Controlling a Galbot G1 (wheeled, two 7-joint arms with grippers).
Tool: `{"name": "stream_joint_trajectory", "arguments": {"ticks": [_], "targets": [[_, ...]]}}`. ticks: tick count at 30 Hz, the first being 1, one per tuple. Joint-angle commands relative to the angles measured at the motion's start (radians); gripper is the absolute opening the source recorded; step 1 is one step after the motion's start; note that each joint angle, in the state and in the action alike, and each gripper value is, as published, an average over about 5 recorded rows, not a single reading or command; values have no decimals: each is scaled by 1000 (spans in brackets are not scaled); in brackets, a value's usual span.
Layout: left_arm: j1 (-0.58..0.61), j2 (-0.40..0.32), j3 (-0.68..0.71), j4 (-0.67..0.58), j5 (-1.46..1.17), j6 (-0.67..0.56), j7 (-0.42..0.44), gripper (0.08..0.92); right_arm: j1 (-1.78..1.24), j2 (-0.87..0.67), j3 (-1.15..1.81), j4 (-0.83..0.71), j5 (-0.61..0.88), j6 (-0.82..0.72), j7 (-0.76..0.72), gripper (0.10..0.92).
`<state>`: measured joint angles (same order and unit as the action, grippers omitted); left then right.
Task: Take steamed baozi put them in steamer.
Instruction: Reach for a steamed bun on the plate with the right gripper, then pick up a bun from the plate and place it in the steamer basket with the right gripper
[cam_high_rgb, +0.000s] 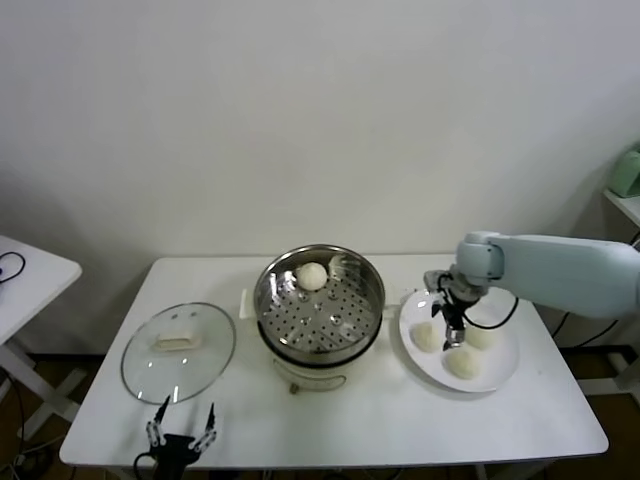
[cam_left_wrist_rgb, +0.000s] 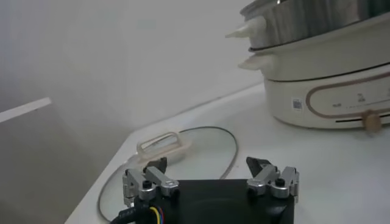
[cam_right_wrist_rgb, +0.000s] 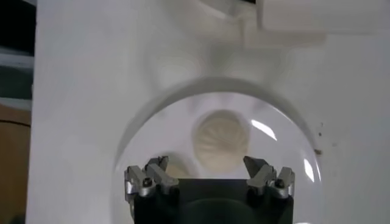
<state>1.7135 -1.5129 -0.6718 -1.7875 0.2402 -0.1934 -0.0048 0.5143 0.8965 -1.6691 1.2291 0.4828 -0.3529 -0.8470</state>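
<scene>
Your right gripper (cam_high_rgb: 452, 322) hangs over the plate (cam_high_rgb: 505, 375) near the bench's right edge, three baozi (cam_high_rgb: 463, 362) beneath, one baozi (cam_high_rgb: 311, 276) in the steamer (cam_high_rgb: 318, 300). Its wrist camera shows parted fingers (cam_right_wrist_rgb: 150, 175). Left gripper (cam_left_wrist_rgb: 209, 176), spread, idles beside the lid (cam_left_wrist_rgb: 183, 149).

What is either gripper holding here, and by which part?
Nothing. The right gripper hangs open over a baozi on the plate; the left gripper sits open near the glass lid.

Right claw (cam_high_rgb: 449, 332) hangs pointing down with fingers spread, while left claw (cam_high_rgb: 181, 434) waits parked, also spread.
</scene>
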Motion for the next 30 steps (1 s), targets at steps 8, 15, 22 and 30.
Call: {"name": "stream_joint_trajectory", "arguments": {"ticks": [8, 15, 22, 30], "targets": [[-8, -1, -4, 15, 8, -4, -2, 823, -146, 62, 128, -159, -87, 0, -10, 823], [-11, 0, -7, 17, 8, -4, -4, 823, -146, 67, 134, -155, -87, 5, -25, 697], [-12, -1, -11, 18, 16, -3, -14, 823, -93, 39, 122, -101, -79, 9, -49, 586], [-4, 2, -18, 9, 19, -4, -19, 823, 249, -18, -67, 53, 25, 65, -138, 569]]}}
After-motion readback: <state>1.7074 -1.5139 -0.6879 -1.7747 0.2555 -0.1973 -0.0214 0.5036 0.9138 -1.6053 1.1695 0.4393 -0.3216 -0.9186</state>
